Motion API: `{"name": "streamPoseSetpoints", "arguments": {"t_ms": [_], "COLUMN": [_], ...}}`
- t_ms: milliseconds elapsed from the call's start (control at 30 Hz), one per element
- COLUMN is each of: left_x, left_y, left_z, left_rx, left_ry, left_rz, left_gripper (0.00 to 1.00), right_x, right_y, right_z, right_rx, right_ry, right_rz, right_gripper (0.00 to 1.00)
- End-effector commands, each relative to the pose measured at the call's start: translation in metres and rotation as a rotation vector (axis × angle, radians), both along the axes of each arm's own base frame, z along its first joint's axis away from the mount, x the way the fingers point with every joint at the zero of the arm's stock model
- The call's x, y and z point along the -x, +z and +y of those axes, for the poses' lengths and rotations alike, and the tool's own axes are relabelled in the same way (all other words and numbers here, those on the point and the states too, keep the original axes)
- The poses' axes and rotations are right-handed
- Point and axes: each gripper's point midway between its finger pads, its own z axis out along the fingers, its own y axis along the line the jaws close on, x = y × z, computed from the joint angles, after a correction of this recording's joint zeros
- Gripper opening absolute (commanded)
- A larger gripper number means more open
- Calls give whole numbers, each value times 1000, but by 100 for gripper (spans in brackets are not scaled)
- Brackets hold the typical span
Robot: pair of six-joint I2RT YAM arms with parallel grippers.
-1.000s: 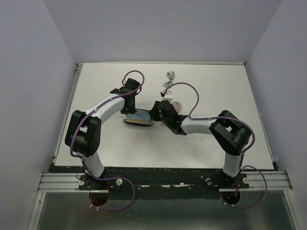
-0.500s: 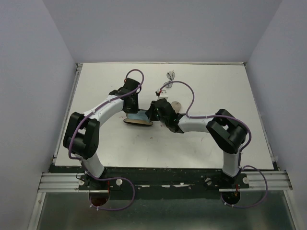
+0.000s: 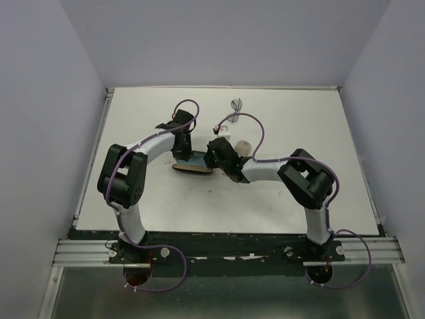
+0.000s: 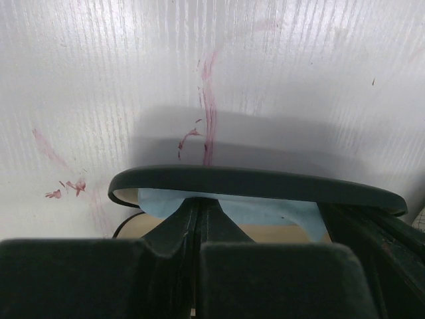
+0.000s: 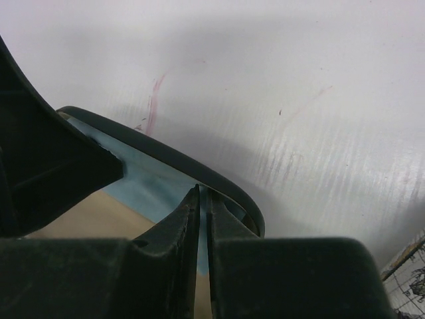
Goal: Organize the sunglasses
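- The left gripper is closed. Its fingers press together with only a thin dark seam between them.
- The left tips sit at the far edge of a blue cloth. I cannot tell whether any of the cloth is caught between them.
- The right gripper is also closed down to a narrow slit. A strip of the blue cloth shows inside that slit, so it is pinching the cloth.
- The cloth lies inside a black case that stands open. It covers part of the tan lining.
- The case's dark curved rim runs just beyond both sets of fingertips. In the left wrist view it crosses nearly the whole width.
- In the overhead view the two arms meet over the case. The left arm comes in from the left side and the right arm from the right end.
- The case rests on the white table. Pink-red smears mark the table just past the rim.
- A beige pouch lies on the table just beside the right wrist, on its far side.
- The dark-framed sunglasses lie on the table toward the far edge. They are well apart from the case and from both grippers.
- A small white piece appears between those sunglasses and the case, beside the right arm's purple cable. It is too small to make out clearly.
- The sunglasses are not in the case or touched by a gripper.
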Motion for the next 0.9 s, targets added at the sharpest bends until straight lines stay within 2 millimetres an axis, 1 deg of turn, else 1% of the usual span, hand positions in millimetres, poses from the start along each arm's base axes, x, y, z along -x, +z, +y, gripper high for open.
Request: {"name": "streamPoseSetpoints", "arguments": {"t_ms": [0,133,267,333,400,533,700,767,800,867], "left_x": [-14,-14,-11,-11,-9,-5,4,11,15,24], "left_y": [6,9,16,22,28,43,65,76,80,95], "left_z": [9,11,15,14,10,6,6,11,14,20], "left_rx": [-20,-24,-32,-23,-2,44,81,87,87,101], "left_ry": [56,60,64,59,46,28,33,48,60,90], "left_rz": [-19,-16,-19,-31,-43,-77,-128,-159,-171,-216], "left_gripper": [7,7,7,8,9,13,17,19,21,40], "right_x": [-8,-8,-2,1,4,7,17,16,12,2], "right_y": [-1,5,19,30,46,67,66,72,77,90], "right_z": [-19,-22,-12,-6,-3,-3,5,3,1,-8], "right_rx": [69,70,22,-9,-39,-67,-59,-54,-41,-9], "right_ry": [-77,-82,-22,15,37,61,144,141,131,95], "right_rz": [-37,-49,-58,-69,-91,-123,-106,-121,-140,-158], "right_gripper": [16,20,26,30,31,32,32,32,33,41]}}
